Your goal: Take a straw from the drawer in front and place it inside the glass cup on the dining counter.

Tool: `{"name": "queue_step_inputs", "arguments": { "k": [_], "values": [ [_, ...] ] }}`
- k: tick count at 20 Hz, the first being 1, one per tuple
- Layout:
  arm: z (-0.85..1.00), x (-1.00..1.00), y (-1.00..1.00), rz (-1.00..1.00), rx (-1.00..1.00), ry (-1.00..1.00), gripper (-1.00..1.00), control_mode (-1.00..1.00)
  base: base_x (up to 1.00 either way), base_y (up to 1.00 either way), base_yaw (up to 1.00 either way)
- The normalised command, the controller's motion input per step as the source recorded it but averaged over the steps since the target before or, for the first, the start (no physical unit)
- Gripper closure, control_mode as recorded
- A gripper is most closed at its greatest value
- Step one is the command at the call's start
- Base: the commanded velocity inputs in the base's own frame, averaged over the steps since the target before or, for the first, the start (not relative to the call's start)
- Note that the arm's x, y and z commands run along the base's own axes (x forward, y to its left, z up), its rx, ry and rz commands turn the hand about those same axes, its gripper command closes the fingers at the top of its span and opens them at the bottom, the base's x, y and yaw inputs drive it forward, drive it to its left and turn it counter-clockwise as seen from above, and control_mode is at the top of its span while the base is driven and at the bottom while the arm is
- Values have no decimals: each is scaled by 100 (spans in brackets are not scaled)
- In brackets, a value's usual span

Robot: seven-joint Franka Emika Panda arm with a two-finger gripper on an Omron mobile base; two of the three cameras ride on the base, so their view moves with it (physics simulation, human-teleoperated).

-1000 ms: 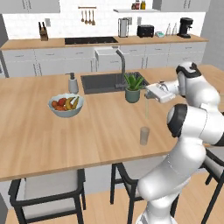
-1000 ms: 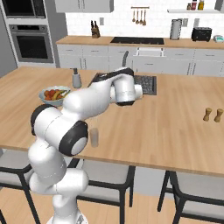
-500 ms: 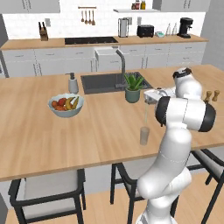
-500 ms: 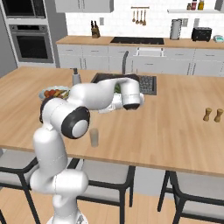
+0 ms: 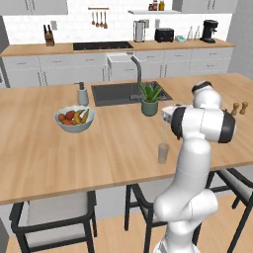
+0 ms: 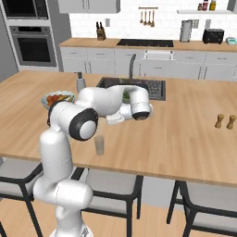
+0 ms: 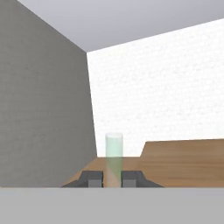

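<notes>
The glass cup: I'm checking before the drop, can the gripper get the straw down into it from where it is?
Probably yes: the gripper holds the straw upright right above the glass cup, with nothing between them.

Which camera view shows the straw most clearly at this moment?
The hand view: the straw is a pale strip between the fingertips. In the left base view it is only a thin pale line from the gripper down to the glass cup. In the right base view I cannot make it out.
</notes>
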Motion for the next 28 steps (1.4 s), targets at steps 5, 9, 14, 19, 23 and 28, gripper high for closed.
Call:
{"name": "queue_step_inputs", "arguments": {
  "k": [5, 9, 14, 19, 23, 28],
  "values": [
    [-18, 0, -4, 0, 0, 1, 100, -100, 0, 0, 0],
    [-21, 0, 0, 0, 0, 0, 100, -100, 0, 0, 0],
    [-17, 11, 0, 0, 0, 0, 100, -100, 0, 0, 0],
    [-11, 13, 0, 0, 0, 0, 100, -100, 0, 0, 0],
    [-1, 4, 0, 0, 0, 0, 100, -100, 0, 0, 0],
    [0, 10, 0, 0, 0, 0, 100, -100, 0, 0, 0]
  ]
}}
